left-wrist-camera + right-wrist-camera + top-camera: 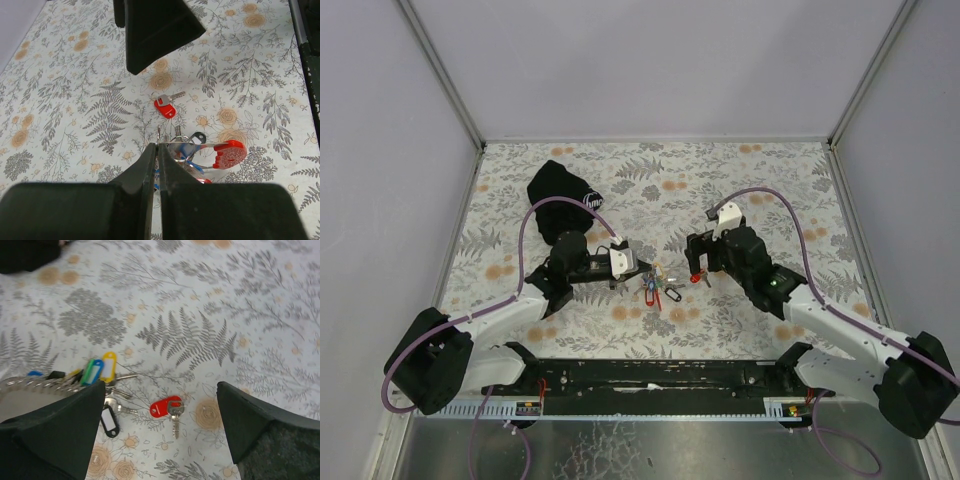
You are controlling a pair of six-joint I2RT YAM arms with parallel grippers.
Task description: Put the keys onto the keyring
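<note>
A bunch of keys [655, 288] with yellow, green, blue and black tags lies on the flowered table; it also shows in the right wrist view [100, 370]. My left gripper [157, 146] is shut on the bunch's metal keyring [183, 145], beside a red foot-shaped fob [230, 153]. One loose key with a red tag [167, 408] lies flat to the right of the bunch. It also shows in the left wrist view [166, 107]. My right gripper [161, 386] is open and empty, hovering over the red-tagged key with a finger on each side. In the top view, the right gripper [698, 272] faces the left gripper [638, 268].
A black cloth pouch [560, 192] with a white logo lies at the back left, behind the left arm. White walls and metal rails [850, 200] close in the flowered table [760, 190].
</note>
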